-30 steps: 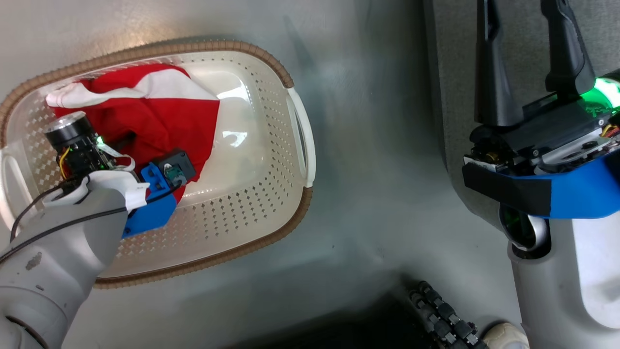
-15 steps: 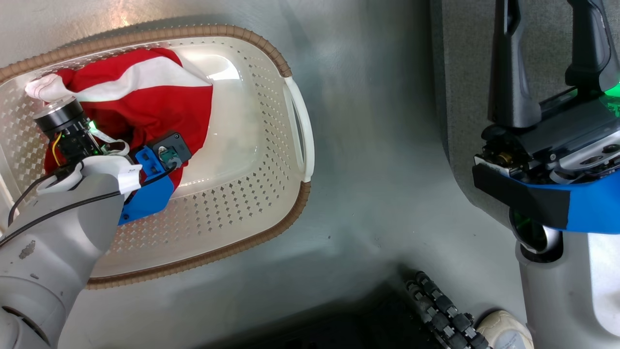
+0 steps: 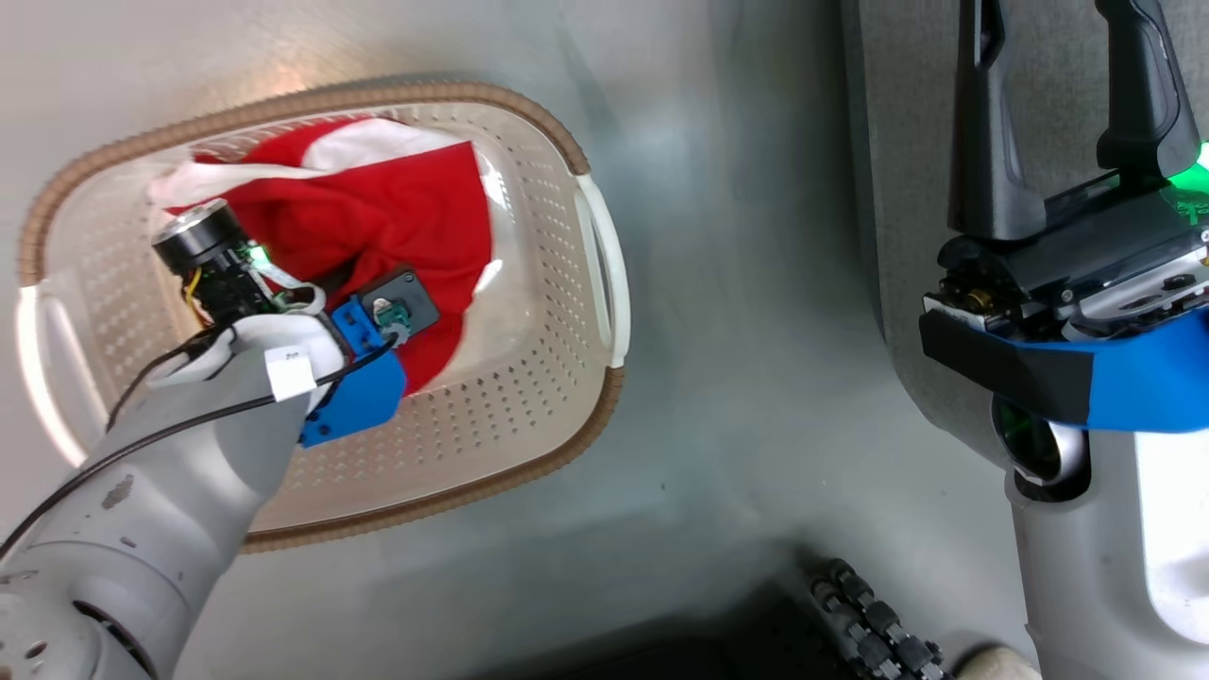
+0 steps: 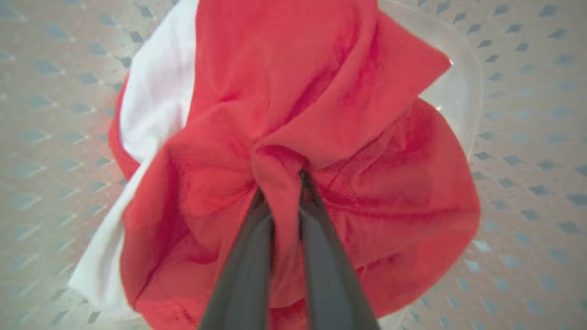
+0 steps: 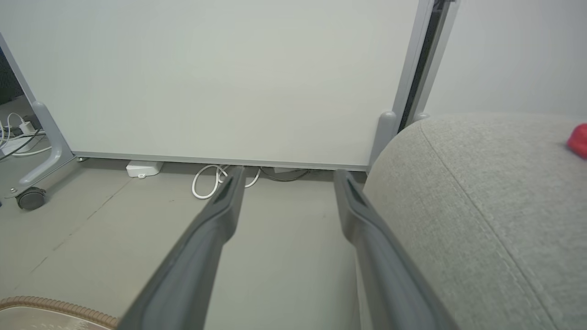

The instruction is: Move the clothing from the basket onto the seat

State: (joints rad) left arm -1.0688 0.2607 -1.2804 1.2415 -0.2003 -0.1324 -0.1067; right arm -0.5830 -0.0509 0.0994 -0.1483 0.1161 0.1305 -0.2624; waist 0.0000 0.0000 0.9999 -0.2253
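Note:
The cream basket (image 3: 557,397) with its brown rim stands on the floor at the left of the head view. Inside it lies the red and white clothing (image 3: 397,217), bunched up. My left arm reaches down into the basket. In the left wrist view my left gripper (image 4: 279,181) is shut on a fold of the red clothing (image 4: 367,192), which is gathered up around the fingers. My right gripper (image 3: 1058,57) is open and empty over the edge of the grey seat (image 3: 907,142). The right wrist view shows my right gripper (image 5: 289,174) beside the seat (image 5: 481,206), with a scrap of red (image 5: 578,140) on it.
Grey floor separates the basket from the seat. A pale wheeled panel (image 5: 206,78) stands ahead, with white cables (image 5: 206,181) and a small white box (image 5: 143,168) at its foot. A black link chain (image 3: 869,623) lies at the bottom of the head view.
The red clothing has gathered into a tighter bunch around my left wrist, and the arm has moved toward the basket's middle. The head view has shifted a little. My right gripper stays open.

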